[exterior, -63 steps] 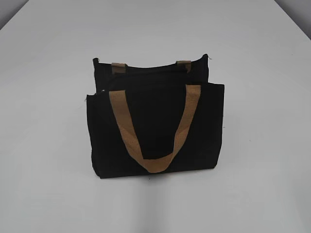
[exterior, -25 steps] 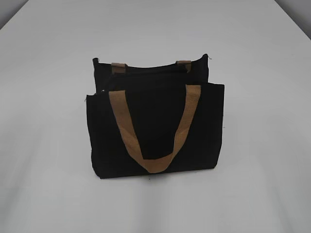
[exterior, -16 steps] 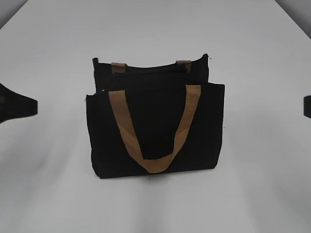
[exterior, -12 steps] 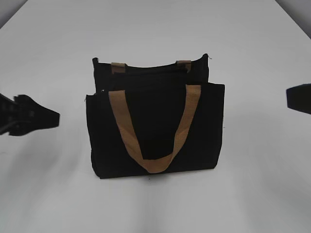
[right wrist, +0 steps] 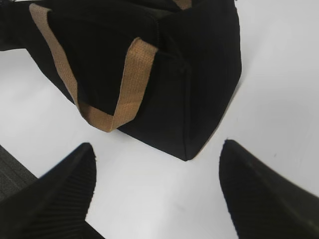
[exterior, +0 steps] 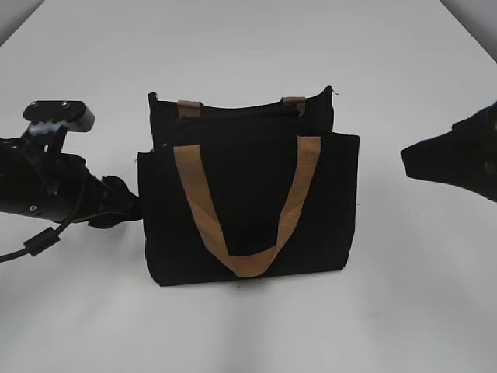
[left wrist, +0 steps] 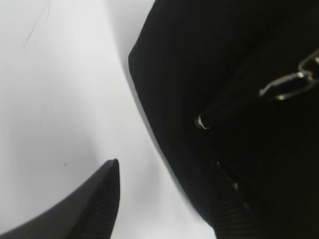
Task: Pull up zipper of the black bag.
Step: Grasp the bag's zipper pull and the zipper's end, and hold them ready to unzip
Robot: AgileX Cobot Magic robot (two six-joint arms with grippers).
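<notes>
The black bag [exterior: 248,206] stands upright mid-counter, tan handle [exterior: 248,202] draped down its front. The left gripper [exterior: 124,206], jaws apart, reaches its left side near the zipper [left wrist: 286,84] ring. The right gripper [right wrist: 154,199] hangs spread wide, off the bag's right corner

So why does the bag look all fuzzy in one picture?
In the left wrist view the camera sits very close, so the black bag and its silvery ring pull blur. In the exterior view the bag is sharper and the right hand is crisp too. The right wrist view is fairly clear, with soft shadows.
</notes>
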